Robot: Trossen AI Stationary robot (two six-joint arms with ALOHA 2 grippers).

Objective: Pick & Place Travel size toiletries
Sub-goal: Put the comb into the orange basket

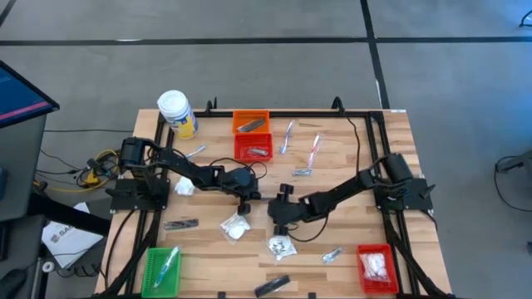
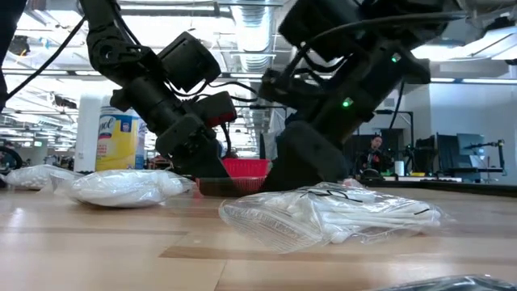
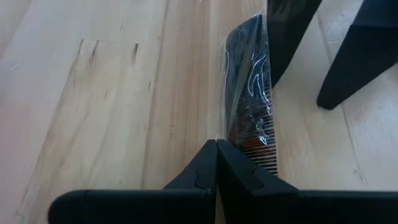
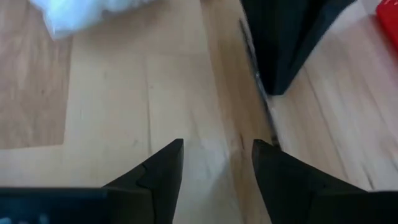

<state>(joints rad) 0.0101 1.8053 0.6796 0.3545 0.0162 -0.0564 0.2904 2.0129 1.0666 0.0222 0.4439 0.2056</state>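
From above, both arms reach toward the middle of the bench [image 1: 332, 183], the left tool [image 1: 246, 198] and the right tool [image 1: 281, 218] near each other with the thin edge of a comb between them. The left wrist view adds what the overhead cannot: the left tool [image 3: 216, 163] has its fingers pressed together on the edge of a clear wrapper holding the dark comb [image 3: 252, 93], which is held up on its edge; the right arm's two dark fingers stand just beyond it. The right wrist view shows the right tool [image 4: 217, 163] partly open over bare wood with nothing between its fingers, and a white packet [image 4: 93, 14] farther off. The low view brings out a clear-wrapped packet [image 2: 339, 212] lying close to the camera and a puffy white packet [image 2: 121, 187] to its left, with the big jar [image 2: 117, 137] standing behind. Overhead, other toiletries are scattered: a white packet [image 1: 236, 226], a foil sachet [image 1: 332, 254], a dark tube [image 1: 181, 223], clear sticks [image 1: 288, 137] near the far edge. The orange basket [image 1: 250, 122], two red baskets [image 1: 253, 147] [image 1: 376, 266] and a green basket [image 1: 162, 270] sit near the bench's edges, leaving open wood at the centre right.
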